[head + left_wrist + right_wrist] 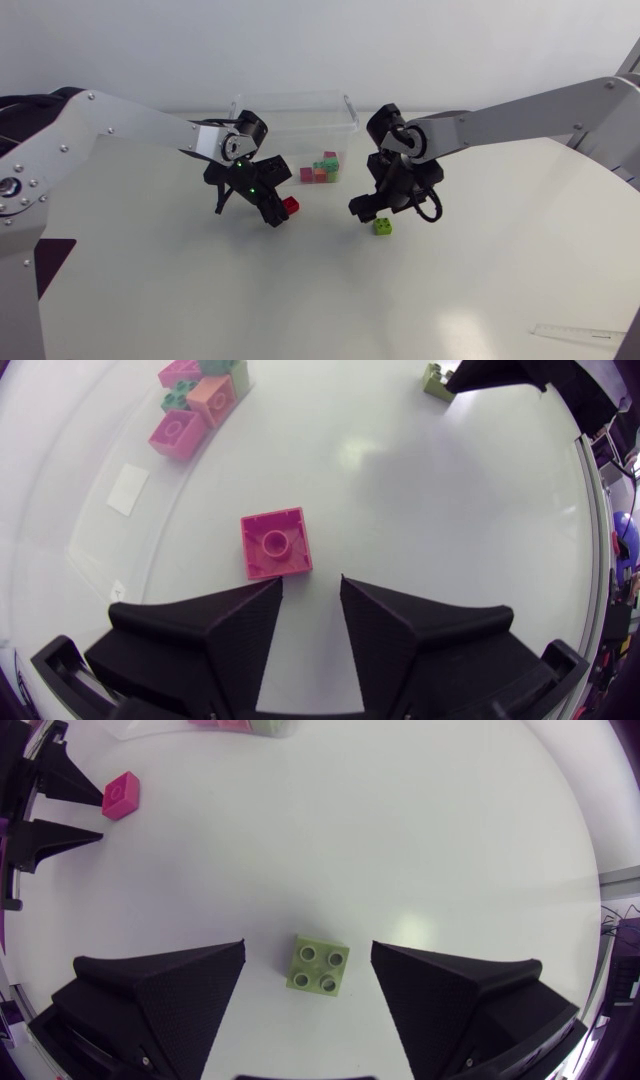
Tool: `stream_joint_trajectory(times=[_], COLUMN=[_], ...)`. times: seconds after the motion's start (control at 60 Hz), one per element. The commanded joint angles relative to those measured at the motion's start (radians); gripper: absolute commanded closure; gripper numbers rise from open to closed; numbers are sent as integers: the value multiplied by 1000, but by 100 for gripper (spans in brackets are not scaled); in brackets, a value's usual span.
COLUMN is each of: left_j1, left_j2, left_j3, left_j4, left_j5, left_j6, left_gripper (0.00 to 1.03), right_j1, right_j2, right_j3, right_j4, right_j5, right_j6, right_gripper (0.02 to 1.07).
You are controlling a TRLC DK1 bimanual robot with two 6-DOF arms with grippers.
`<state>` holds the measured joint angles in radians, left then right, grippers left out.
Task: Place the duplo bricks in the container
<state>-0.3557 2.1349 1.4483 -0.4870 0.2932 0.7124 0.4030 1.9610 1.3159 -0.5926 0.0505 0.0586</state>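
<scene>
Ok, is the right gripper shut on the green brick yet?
Open: the right gripper has the green brick between its fingers, gaps on both sides.

No text, number or sign can be read in any view. A white label [128, 490] on the wall of the clear container [300, 98] shows no legible print. A smaller tag [117, 590] lower on the same wall is too small to make out. A transparent ruler [580, 332] lies on the table near its edge, and its graduation marks are too fine to read.
</scene>
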Motion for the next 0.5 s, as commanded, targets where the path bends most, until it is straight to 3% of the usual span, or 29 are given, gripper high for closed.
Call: stream_joint_trajectory(times=[0.0, 0.033, 0.1, 0.233, 0.317, 0.483], left_j1=[0, 1, 1, -2, -9, -22], left_j2=[22, 22, 22, 37, 46, 77], left_j3=[27, 32, 37, 55, 53, 53], left_j4=[2, 1, 7, 21, 44, 80], left_j5=[-6, -9, -14, -19, -25, -48], left_j6=[-42, -50, -57, -71, -68, -50], left_gripper=[53, 52, 36, 17, 10, 5], right_j1=[-10, -12, -20, -39, -41, -36], right_j2=[58, 68, 84, 116, 124, 82], right_j3=[28, 31, 29, 3, -12, -72], right_j4=[-35, -44, -50, -9, 4, 45], right_j5=[3, 3, 2, -26, -29, -55], right_j6=[58, 66, 73, 73, 67, 50], right_gripper=[25, 25, 32, 65, 69, 81])
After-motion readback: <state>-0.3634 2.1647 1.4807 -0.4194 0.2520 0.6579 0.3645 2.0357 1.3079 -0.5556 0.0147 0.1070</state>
